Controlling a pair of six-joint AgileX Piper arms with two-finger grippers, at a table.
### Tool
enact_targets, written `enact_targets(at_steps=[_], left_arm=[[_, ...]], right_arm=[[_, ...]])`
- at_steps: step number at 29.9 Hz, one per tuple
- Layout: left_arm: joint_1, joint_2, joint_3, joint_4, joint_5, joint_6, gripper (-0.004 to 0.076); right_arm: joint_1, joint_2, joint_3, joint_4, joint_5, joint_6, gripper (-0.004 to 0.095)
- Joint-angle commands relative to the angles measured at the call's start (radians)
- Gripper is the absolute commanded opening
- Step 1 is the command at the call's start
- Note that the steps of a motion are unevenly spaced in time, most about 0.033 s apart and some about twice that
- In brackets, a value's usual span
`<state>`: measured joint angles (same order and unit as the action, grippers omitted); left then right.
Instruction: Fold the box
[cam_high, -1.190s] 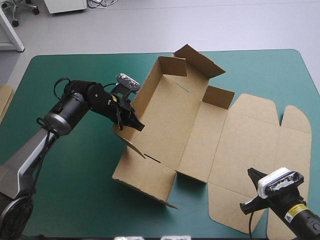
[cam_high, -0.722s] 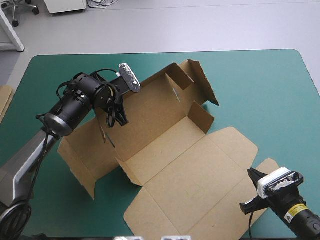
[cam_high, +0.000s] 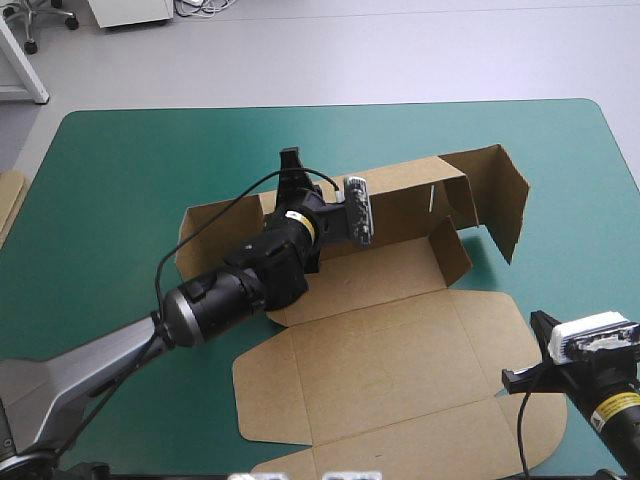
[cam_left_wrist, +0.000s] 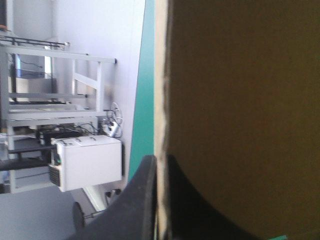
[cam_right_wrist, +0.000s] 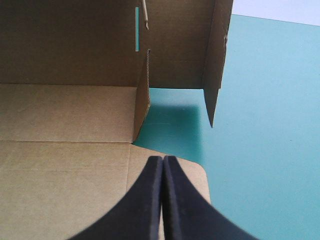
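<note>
1. High view puts the brown box (cam_high: 400, 350) at the middle of the teal-green cover (cam_high: 110, 170), reaching toward the table's right and near edges.
2. The left gripper (cam_left_wrist: 160, 162) is clamped on the top edge of the far long wall, with the board pinched between its black fingers. We judge the step in hand is raising this wall.
3. To do it well, we would pivot the wall along its crease rather than drag the whole sheet. We would then hold it upright until the end flaps are turned in.
4. The right gripper (cam_right_wrist: 162, 162) has its fingers pressed together and holds nothing. It sits over a rounded right-hand corner of the flat panel, raised clear of it. From there it could pin the sheet down.
5. The box itself has its far wall raised, with the flap at the wall's right end bent forward. A short inner flap stands up, a narrow slot is cut in the wall, and the wide near panels lie flat.
</note>
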<state>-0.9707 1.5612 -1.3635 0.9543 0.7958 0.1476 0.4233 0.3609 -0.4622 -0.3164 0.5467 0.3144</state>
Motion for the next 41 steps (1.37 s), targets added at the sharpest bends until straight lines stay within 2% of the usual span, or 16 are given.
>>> enact_targets(at_steps=[1,5,8,12,17,23,30,36,41], left_arm=[[-0.067,-0.062,0.047,0.236,-0.033,-0.160,-0.0010],[-0.136,-0.113,0.202,0.535,0.009,-0.394,-0.0010],[-0.158,-0.160,0.322,0.680,0.031,-0.497,-0.0010],[-0.160,-0.230,0.451,0.798,0.020,-0.595,-0.0010],[-0.160,-0.247,0.483,0.852,0.024,-0.679,-0.0010],[-0.160,-0.223,0.483,0.865,0.069,-0.723,-0.0010],[-0.160,-0.221,0.483,0.865,0.080,-0.795,-0.0010],[-0.160,-0.221,0.483,0.865,0.087,-0.800,-0.0010],[-0.160,-0.221,0.483,0.865,0.087,-0.800,-0.0010]], right_arm=[[0.002,0.082,-0.107,-0.048,0.023,0.021,-0.0012],[0.002,0.169,-0.199,-0.007,0.106,0.021,-0.0013],[0.002,0.223,-0.261,0.032,0.159,0.019,-0.0015],[0.002,0.266,-0.331,0.108,0.200,-0.019,-0.0015],[0.002,0.291,-0.396,0.126,0.196,-0.044,-0.0015],[0.002,0.418,-0.608,0.122,0.365,-0.072,-0.0015],[0.002,0.591,-0.849,0.119,0.394,-0.119,-0.0015],[-0.010,0.781,-1.060,0.113,0.490,-0.158,-0.0020],[-0.102,0.949,-1.222,0.230,0.542,-0.235,-0.0020]])
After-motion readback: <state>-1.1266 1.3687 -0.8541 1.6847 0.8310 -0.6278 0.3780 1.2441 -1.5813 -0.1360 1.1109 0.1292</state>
